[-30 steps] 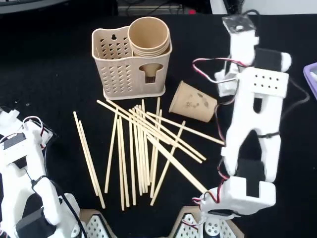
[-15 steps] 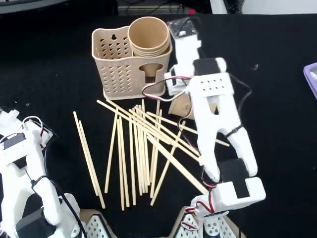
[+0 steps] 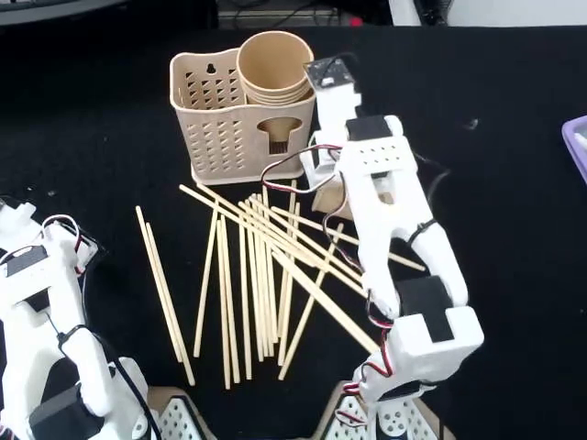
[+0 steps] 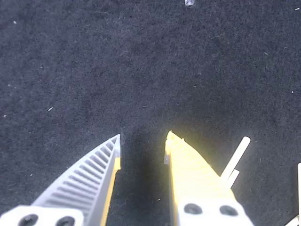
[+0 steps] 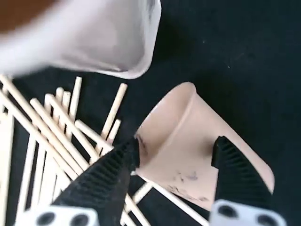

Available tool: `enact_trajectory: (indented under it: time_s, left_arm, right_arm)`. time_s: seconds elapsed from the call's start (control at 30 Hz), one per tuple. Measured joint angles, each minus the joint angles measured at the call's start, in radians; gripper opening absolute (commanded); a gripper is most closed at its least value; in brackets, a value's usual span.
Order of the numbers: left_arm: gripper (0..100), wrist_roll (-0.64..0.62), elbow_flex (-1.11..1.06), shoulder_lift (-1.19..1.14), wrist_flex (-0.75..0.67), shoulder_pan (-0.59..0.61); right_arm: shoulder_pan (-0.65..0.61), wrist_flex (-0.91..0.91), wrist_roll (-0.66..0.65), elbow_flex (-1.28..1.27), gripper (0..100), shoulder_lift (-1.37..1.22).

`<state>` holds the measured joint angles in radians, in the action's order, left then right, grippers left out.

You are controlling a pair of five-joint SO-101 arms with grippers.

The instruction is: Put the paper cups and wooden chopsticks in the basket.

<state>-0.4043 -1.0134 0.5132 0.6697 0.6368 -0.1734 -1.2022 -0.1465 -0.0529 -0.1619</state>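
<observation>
A: Where was the cup (image 5: 202, 117)?
B: On its side beside the basket (image 3: 225, 137), right gripper (image 5: 178, 143) wide open astride it, holding nothing. Light, crushable — a gentle squeeze across the wall seemed best.

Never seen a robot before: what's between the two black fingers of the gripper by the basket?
A paper cup lying on its side. The right wrist view shows the open right gripper with a finger on each side of it.
</observation>
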Motion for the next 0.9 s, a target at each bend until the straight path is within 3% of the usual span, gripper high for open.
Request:
enact_trajectory:
  time_s: [0.17,0.53,0.9]
  left_arm:
    - [16,0.0,0.0,0.0,0.0,0.0]
    - [16,0.0,0.0,0.0,0.0,0.0]
    - [16,0.0,0.0,0.0,0.0,0.0]
  right_arm:
    - [0.107,-0.087,-0.1,0.051,1.0,-0.002]
    - [0.402,-0.288,-0.316,0.121,1.1,0.101]
    - [0.569,-0.264,-0.385,0.009,1.1,0.374]
